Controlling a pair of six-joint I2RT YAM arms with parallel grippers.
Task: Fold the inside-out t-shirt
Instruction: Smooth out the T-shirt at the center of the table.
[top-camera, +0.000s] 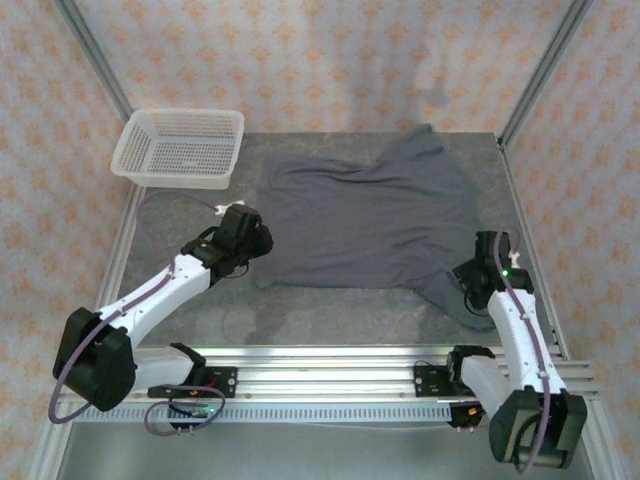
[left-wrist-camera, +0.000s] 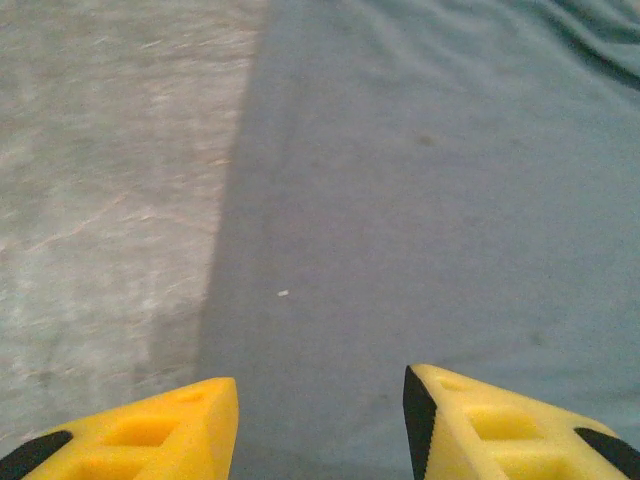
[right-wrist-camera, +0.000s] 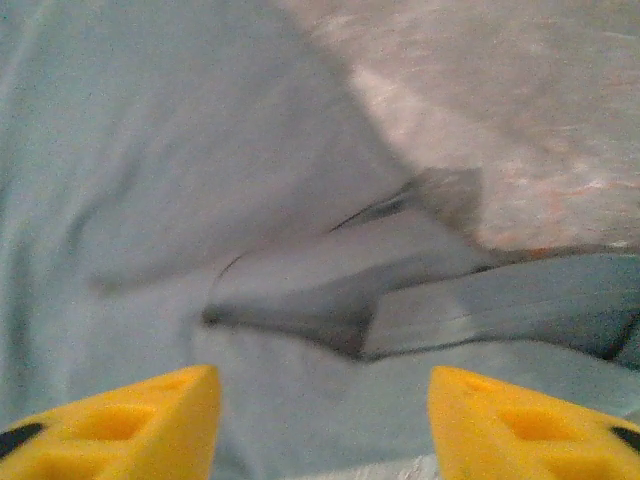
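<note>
The inside-out t-shirt (top-camera: 370, 220) lies spread and loosely rumpled over the middle and right of the grey table, one part reaching toward the back right corner. My left gripper (top-camera: 258, 240) hangs at the shirt's left edge. In the left wrist view its yellow fingers stand apart, so my left gripper (left-wrist-camera: 320, 420) is open over the t-shirt (left-wrist-camera: 430, 200), with nothing between them. My right gripper (top-camera: 478, 275) is over the shirt's near right part. It is open too: my right gripper (right-wrist-camera: 325, 420) hovers above the t-shirt (right-wrist-camera: 150, 150), just short of a turned-over flap (right-wrist-camera: 330, 290).
A white mesh basket (top-camera: 175, 180) stands at the back left corner. Bare grey table (left-wrist-camera: 100, 180) lies left of the shirt's edge. Metal frame posts (top-camera: 540, 75) rise at the back corners, and an aluminium rail (top-camera: 330, 365) runs along the near edge.
</note>
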